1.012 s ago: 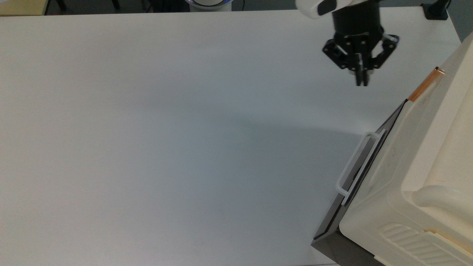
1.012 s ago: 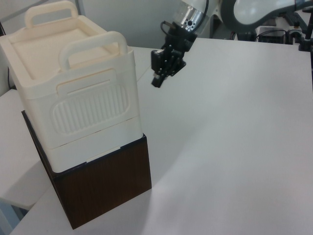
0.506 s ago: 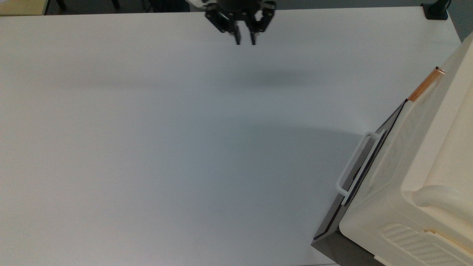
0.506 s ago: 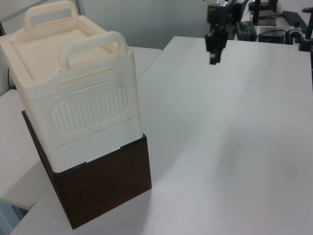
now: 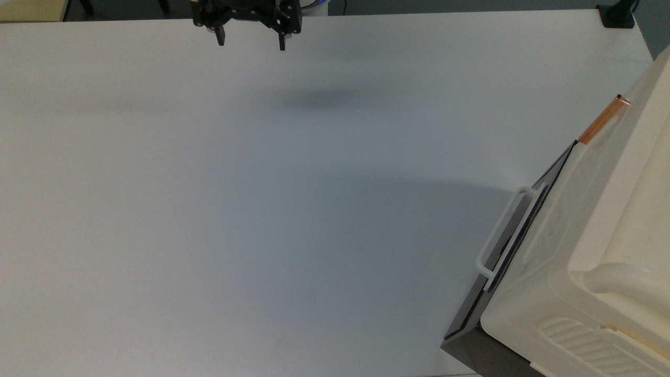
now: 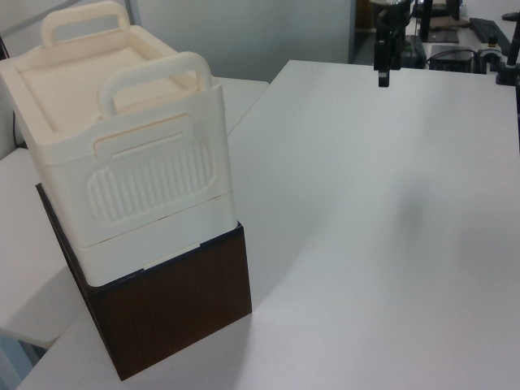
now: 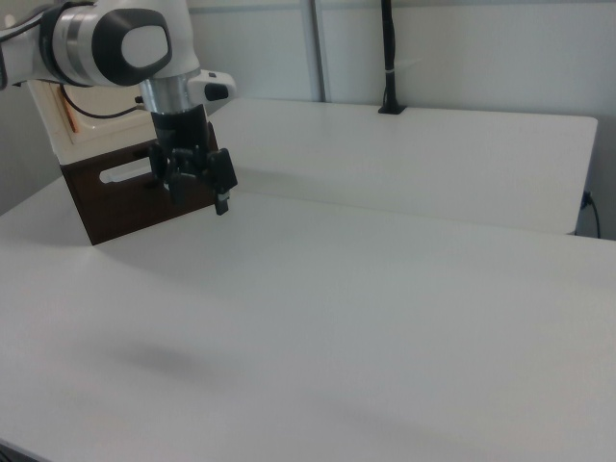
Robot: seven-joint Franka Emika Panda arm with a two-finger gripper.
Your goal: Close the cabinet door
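I see a broad white table [image 5: 261, 209] spreading beneath and ahead of the pincer [image 5: 250, 41]. Behind it, in the right view, pale wall panels [image 7: 462, 48] and a black pole [image 7: 388, 58].

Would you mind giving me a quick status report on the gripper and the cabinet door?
Gripper open, empty, hanging over the white table, far from the cabinet. Dark brown wooden cabinet door with white bar handle looks shut. Nothing between them.
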